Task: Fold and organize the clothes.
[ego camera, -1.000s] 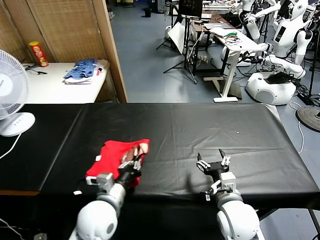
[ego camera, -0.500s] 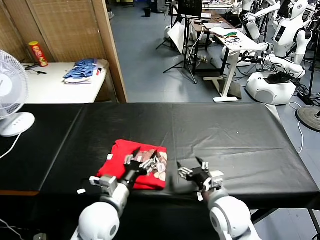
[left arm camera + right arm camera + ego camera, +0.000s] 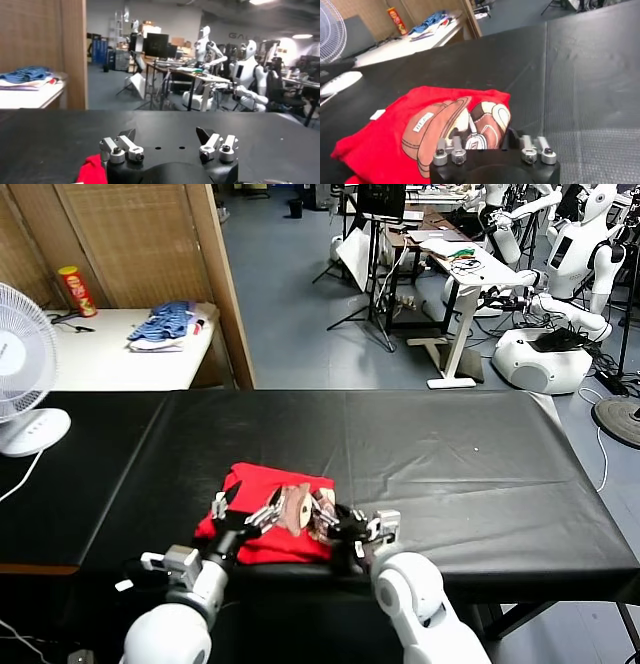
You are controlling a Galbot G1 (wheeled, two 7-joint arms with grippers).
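Shirt (image 3: 262,514) lies folded, print up, at table (image 3: 450,454) near edge. Left gripper (image 3: 238,512) spread wide over it, holding nothing; right gripper (image 3: 335,524) at print edge, jaws partly apart, grip unclear.

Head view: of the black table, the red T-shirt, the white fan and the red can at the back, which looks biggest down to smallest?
1. Black table, by far the largest.
2. Red T-shirt and white fan: similar in apparent size; the fan is cut off at the edge, so I won't rank them.
3. Red can, smallest, though it stands farthest from the camera.
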